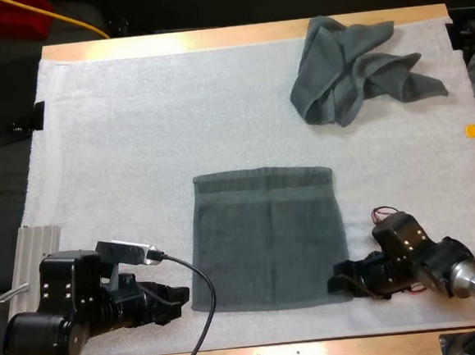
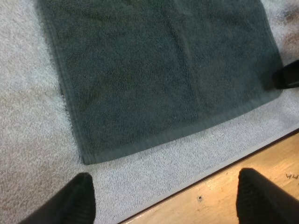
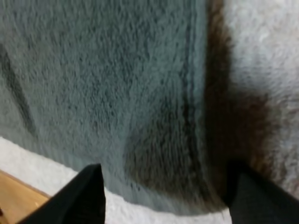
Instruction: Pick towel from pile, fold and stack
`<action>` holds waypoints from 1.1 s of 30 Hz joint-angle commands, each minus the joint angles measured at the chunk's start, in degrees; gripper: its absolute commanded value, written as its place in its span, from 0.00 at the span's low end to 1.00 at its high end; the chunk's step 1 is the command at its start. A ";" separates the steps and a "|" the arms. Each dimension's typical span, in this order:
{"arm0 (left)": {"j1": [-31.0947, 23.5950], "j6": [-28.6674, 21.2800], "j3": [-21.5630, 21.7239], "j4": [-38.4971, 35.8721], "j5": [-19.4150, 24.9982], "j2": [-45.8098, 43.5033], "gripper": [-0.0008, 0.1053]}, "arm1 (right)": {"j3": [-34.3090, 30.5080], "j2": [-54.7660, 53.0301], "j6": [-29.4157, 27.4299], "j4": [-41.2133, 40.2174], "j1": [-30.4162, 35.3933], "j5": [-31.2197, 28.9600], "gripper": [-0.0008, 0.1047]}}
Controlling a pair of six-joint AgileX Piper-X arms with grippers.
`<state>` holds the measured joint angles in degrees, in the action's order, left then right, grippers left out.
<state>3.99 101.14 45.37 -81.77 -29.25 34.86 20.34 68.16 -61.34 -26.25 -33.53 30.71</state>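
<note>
A dark grey-green towel (image 1: 267, 237) lies flat and unfolded on the white mat (image 1: 135, 128), near the front. A second towel (image 1: 352, 66) sits crumpled at the far right. My left gripper (image 1: 177, 301) hangs open just off the flat towel's near left corner (image 2: 86, 158), its fingertips (image 2: 77, 200) wide apart and clear of the cloth. My right gripper (image 1: 340, 280) is low at the towel's near right corner (image 3: 187, 186), open, with its fingers (image 3: 88, 196) standing on either side of the towel's edge and the cloth (image 3: 103, 79) close beneath.
The wooden table edge (image 2: 224, 196) runs right in front of both grippers. A ribbed metal plate (image 1: 37, 242) lies at the mat's left side. Bare mat spreads across the left and middle.
</note>
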 commanded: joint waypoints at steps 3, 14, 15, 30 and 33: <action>0.25 0.34 0.12 0.59 -0.64 0.14 0.59 | 0.02 1.58 0.35 0.25 -0.18 0.42 0.56; 0.25 0.34 0.12 0.71 -0.64 0.14 0.59 | 0.02 1.99 0.35 0.26 -0.18 1.18 0.30; 0.25 0.34 0.12 0.82 -0.64 0.14 0.59 | 0.02 1.99 0.35 0.26 -0.18 1.39 0.30; 0.25 2.79 -5.62 6.09 -5.10 4.00 0.59 | 0.02 -0.30 0.35 0.22 -0.18 1.44 0.01; 0.25 3.36 -7.85 9.39 -5.79 5.85 0.59 | 0.02 -0.67 0.35 0.22 -0.18 1.44 0.01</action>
<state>3.99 103.68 37.62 -73.33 -34.46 40.60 20.40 67.91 -60.86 -26.00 -33.53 31.73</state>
